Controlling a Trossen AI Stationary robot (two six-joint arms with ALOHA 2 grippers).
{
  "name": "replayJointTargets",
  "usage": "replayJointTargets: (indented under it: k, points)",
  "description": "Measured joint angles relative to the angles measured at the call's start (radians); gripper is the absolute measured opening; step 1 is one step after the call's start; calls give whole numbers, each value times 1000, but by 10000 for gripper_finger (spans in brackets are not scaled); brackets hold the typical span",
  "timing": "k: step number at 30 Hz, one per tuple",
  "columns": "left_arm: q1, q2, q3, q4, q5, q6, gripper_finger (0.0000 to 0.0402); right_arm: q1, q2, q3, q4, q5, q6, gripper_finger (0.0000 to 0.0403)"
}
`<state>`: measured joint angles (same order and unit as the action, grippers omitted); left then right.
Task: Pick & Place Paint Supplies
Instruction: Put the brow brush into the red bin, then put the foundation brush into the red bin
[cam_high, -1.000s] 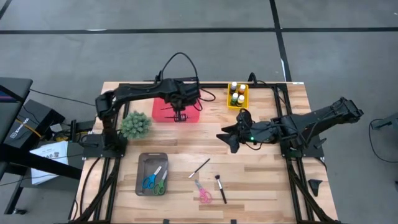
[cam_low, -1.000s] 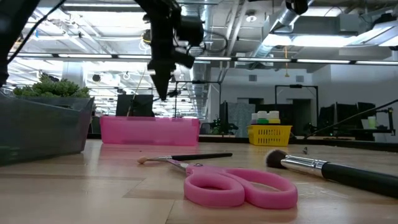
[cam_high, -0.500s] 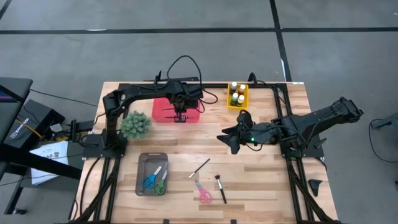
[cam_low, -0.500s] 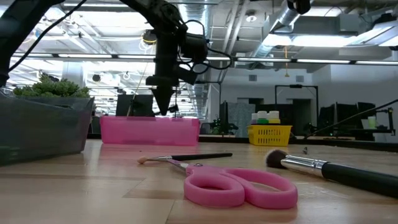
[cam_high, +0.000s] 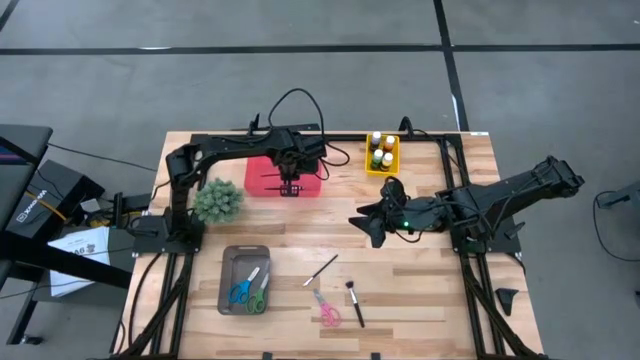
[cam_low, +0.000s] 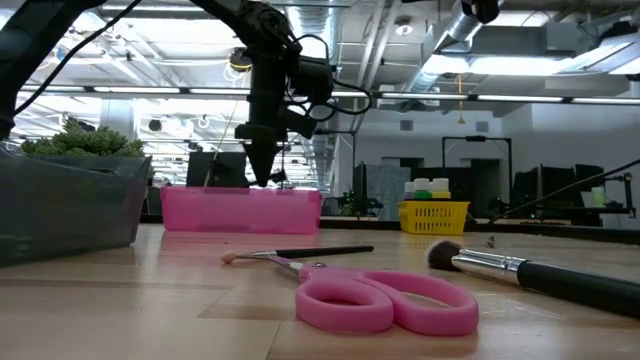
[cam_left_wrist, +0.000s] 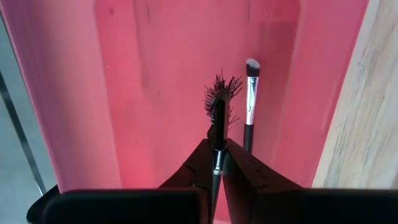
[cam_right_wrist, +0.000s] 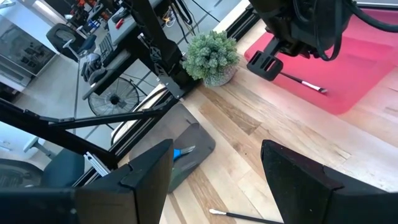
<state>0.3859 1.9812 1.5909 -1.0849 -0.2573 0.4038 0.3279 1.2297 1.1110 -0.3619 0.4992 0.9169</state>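
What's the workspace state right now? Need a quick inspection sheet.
Surface: wooden table, bare wood between items.
Job's things: left gripper holds a dark bristle brush over the pink tray; a second brush lies in that tray; thin brush and thick brush lie on the table; paint bottles stand in the yellow basket.
Clutter: green plant tuft; pink scissors; grey tray with blue and green scissors.
Grippers: left gripper shut on the bristle brush above the pink tray; right gripper open, waiting mid-table, empty.
Cables: black cable loops above the left arm.
Surroundings: grey floor; no person seen.
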Motion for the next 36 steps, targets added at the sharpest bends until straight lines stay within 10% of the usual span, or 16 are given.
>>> replayJointTargets:
  k: [22, 36]
  points:
    - [-2, -16, 0, -32, -83, 0, 78, 0, 0, 0, -32, 0, 44, 239]
    - [-23, -371, 0, 97, 76, -306, 84, 7, 2, -2, -459, 13, 363, 239]
